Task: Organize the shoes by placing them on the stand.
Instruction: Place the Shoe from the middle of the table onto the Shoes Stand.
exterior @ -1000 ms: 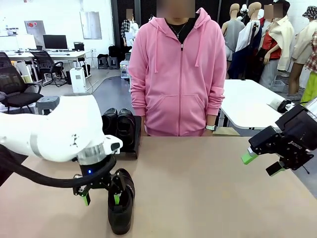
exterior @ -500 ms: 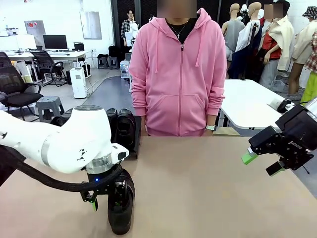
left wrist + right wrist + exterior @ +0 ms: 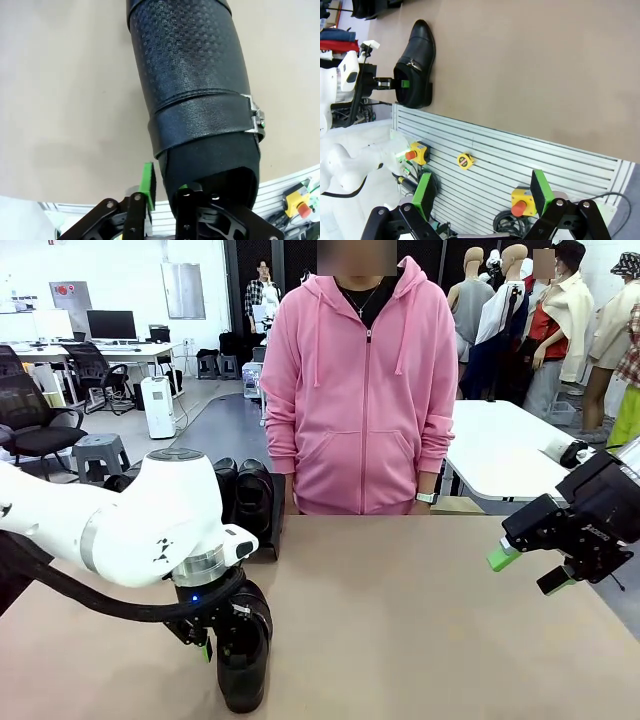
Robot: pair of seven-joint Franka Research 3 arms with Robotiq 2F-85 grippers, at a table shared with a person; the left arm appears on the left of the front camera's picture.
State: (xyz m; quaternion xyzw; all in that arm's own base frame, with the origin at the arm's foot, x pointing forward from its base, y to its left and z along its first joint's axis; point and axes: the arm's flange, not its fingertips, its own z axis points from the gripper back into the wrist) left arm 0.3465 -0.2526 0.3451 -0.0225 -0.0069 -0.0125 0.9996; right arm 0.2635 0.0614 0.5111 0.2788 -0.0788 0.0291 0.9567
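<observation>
At the lower left of the front view the left gripper (image 3: 222, 640) is pressing down over a black shoe (image 3: 243, 660) that is sitting on the tan table (image 3: 420, 620) near its front edge. In the left wrist view one green pad (image 3: 147, 185) is just outside the shoe's wall (image 3: 200, 125) at the heel end while the other finger is sitting inside the opening, so the jaws are closing around that wall, not yet grasping the shoe. In the right wrist view, at the upper left, that shoe (image 3: 415, 65) is lying with the left gripper (image 3: 395, 83) on its heel end.

Toward the middle left of the front view, behind the white arm, two more shoes (image 3: 243, 498) are standing side by side on the black stand (image 3: 268, 540) at the far edge of the table, just in front of a person in a pink hoodie (image 3: 360, 390).

At the right edge the right gripper (image 3: 530, 570) is hanging above the table with its fingers spread wide and holding nothing; its green pads (image 3: 425, 192) are standing well apart in its own wrist view.
</observation>
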